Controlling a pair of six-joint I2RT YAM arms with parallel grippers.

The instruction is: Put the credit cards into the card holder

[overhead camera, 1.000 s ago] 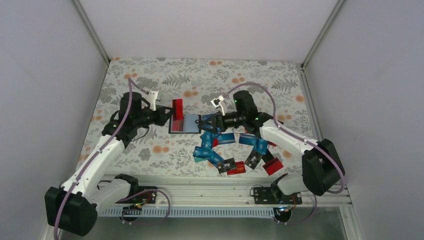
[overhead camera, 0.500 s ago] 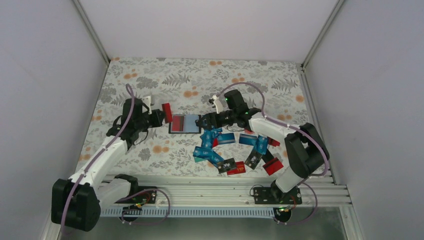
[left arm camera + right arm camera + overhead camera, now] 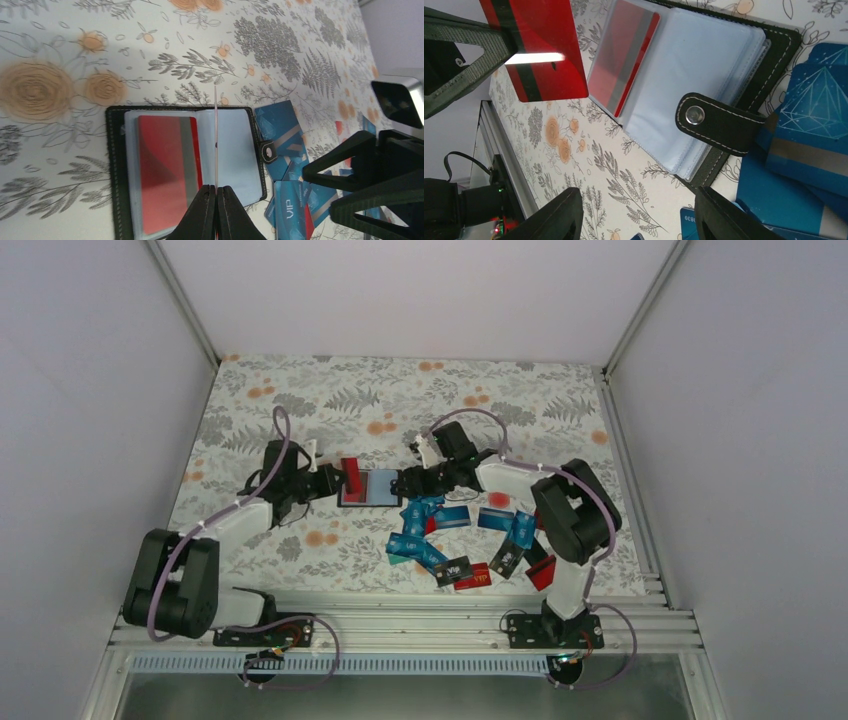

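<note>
Two grippers meet at the card holder (image 3: 372,502), which lies open & flat on the flowery table (image 3: 300,400). The left gripper (image 3: 216,194) is pinched tight on one red card (image 3: 544,50) — its fingertips meet on the card's near edge. The card stands up on its edge, so the left wrist cam sees it only as a thin line running out from the tips. It hangs over the middle fold of the holder, just below & ahead of that gripper; I can't tell if it touches the clear slots.

A second red card (image 3: 165,170) sits inside a clear slot, on the half to the left of the held one.

The right gripper (image 3: 636,200) has its jaws apart w/ nothing in them. The holder's black strap (image 3: 719,122), w/ its round snap, lies just ahead of those tips. The other credit cards (image 3: 450,540) — mostly blue, some red and black — lie in a loose pile beside the right gripper, on the side toward the arm bases.
</note>
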